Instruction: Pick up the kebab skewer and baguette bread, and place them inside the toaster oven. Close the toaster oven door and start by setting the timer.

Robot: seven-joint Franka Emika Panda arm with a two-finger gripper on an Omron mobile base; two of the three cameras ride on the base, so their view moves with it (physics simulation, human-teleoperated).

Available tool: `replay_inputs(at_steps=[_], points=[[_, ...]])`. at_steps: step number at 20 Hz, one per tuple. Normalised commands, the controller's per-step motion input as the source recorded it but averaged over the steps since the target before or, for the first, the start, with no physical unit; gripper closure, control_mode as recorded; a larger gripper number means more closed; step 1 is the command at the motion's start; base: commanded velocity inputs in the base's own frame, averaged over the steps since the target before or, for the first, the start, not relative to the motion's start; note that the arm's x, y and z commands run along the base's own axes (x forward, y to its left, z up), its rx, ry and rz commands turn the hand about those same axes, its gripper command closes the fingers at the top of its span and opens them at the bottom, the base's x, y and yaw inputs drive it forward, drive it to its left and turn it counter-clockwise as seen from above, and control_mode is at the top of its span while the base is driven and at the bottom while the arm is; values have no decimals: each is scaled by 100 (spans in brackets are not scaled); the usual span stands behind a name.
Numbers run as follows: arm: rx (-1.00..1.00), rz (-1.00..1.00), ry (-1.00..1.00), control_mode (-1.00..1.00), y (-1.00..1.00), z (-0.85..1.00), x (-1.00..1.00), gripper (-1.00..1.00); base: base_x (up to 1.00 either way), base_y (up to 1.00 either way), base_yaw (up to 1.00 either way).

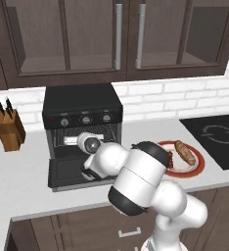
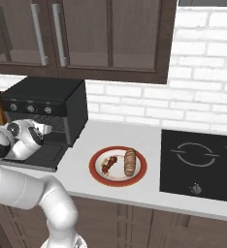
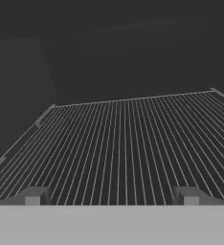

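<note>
The toaster oven [image 1: 82,105] sits on the counter [image 1: 28,171] against the white brick wall, just right of a wooden knife block [image 1: 8,128], and its door [image 1: 67,171] is dropped all the way down flat in front of it. The arm reaches into the opening, so the hand is tucked inside the oven mouth, under the row of three knobs [image 1: 85,118]. From the hand view you get the wire rack [image 3: 123,143] stretching away with dark oven walls around it, and the gripper [image 3: 111,196] has its two finger tips [image 3: 33,196] spread wide apart at the bottom with nothing between them, so it's open and empty. The rack looks bare from that angle. Both food items are on the red-rimmed plate [image 2: 97,169], which sits on the counter to the right of the oven, between it and the black cooktop [image 2: 202,164]. The baguette [image 2: 130,162] lies on the right half of the plate, and the kebab skewer [image 2: 108,163] lies on the left half, just beside the bread but apart from it. In the left base view the arm's elbow covers part of the plate, so the loaf [image 1: 184,153] shows clearly there and the skewer is mostly hidden. Dark wood cabinets with glass fronts [image 1: 87,34] hang above the oven.
</note>
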Motion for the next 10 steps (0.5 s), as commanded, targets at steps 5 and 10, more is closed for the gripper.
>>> replay_inputs(at_steps=[5, 10], points=[[-6, 0, 8, -100, 12, -2, 24, -100, 0, 0, 0], [-9, 0, 1, -100, 1, -18, 20, -100, 0, 0, 0]])
